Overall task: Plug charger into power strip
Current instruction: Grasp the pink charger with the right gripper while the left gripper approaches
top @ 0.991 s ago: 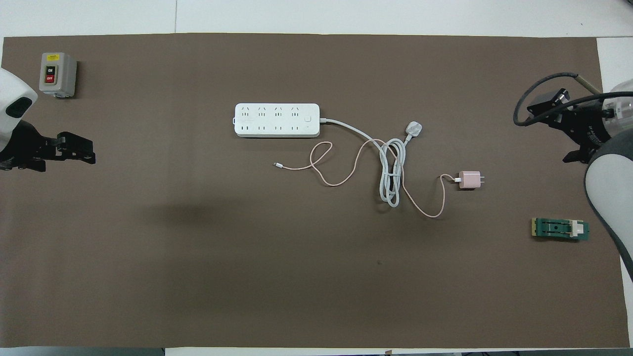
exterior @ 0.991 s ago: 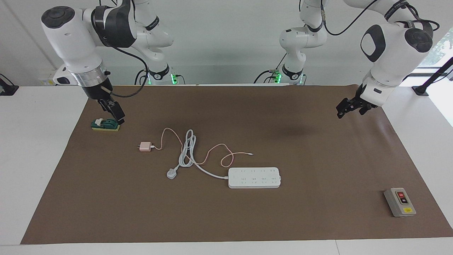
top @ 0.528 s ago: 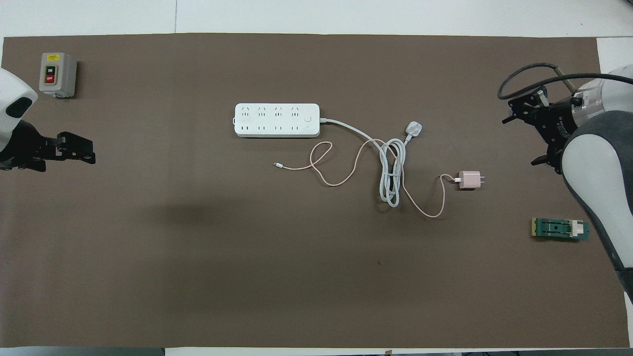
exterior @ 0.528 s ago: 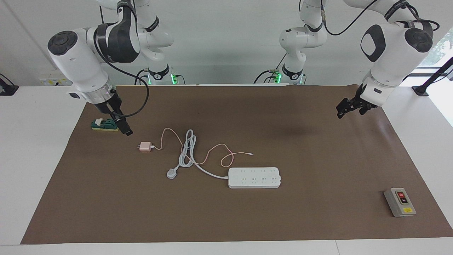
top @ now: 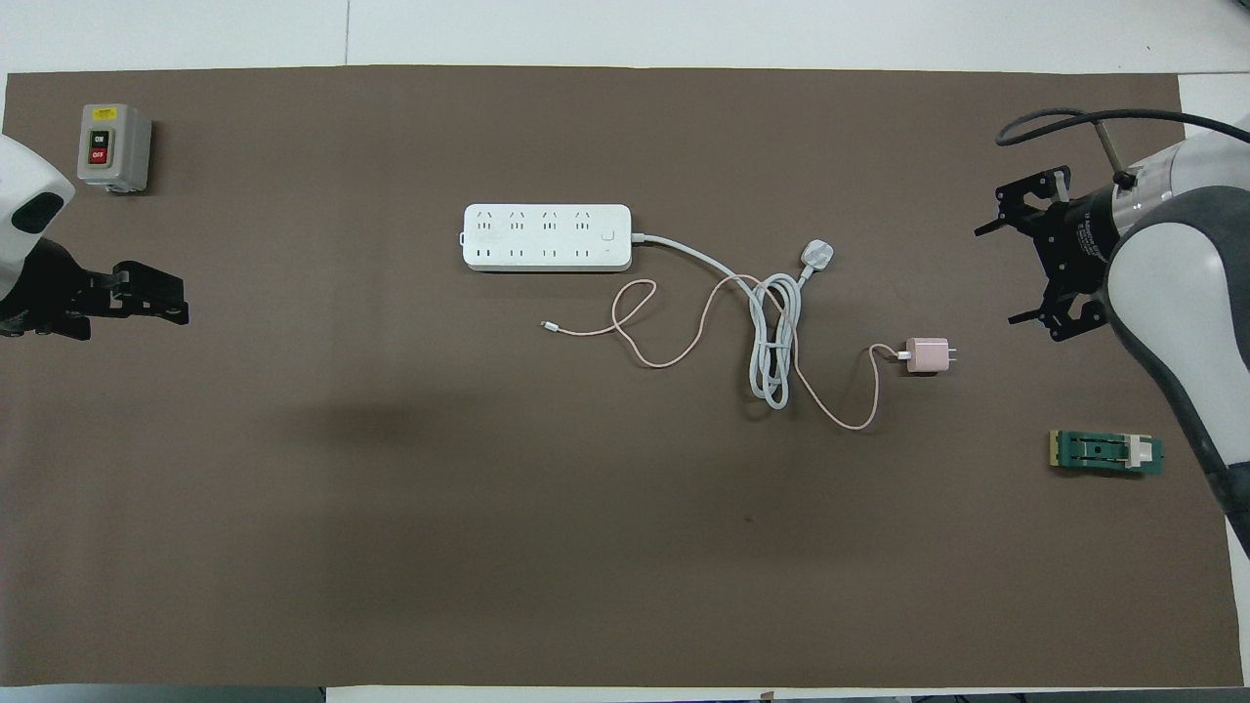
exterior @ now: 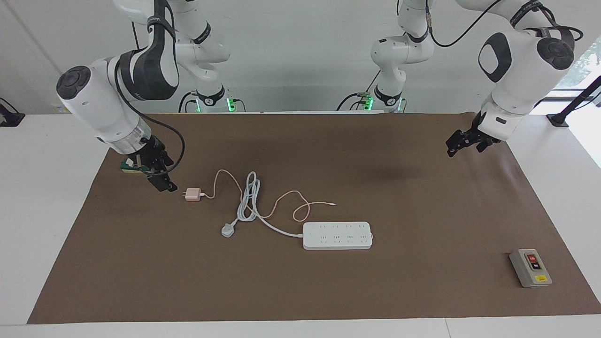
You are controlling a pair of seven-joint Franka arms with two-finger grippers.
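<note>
The pale pink charger (exterior: 191, 194) lies on the brown mat, its prongs pointing toward the right arm's end; it also shows in the overhead view (top: 927, 354). Its thin pink cable loops across to a free tip (exterior: 332, 204). The white power strip (exterior: 337, 235) lies flat mid-table, farther from the robots than the charger, sockets up; it also shows in the overhead view (top: 547, 237). My right gripper (exterior: 162, 182) is open and empty over the mat just beside the charger, not touching it; it also shows in the overhead view (top: 994, 275). My left gripper (exterior: 453, 148) waits over the mat at the left arm's end.
The strip's thick white cord coils between charger and strip and ends in a grey-white three-pin plug (exterior: 227, 230). A green part (top: 1106, 453) lies at the right arm's end. A grey switch box (exterior: 530, 268) stands at the left arm's end, farther from the robots.
My right gripper has moved toward the charger and come lower. The left arm, charger and strip have not moved.
</note>
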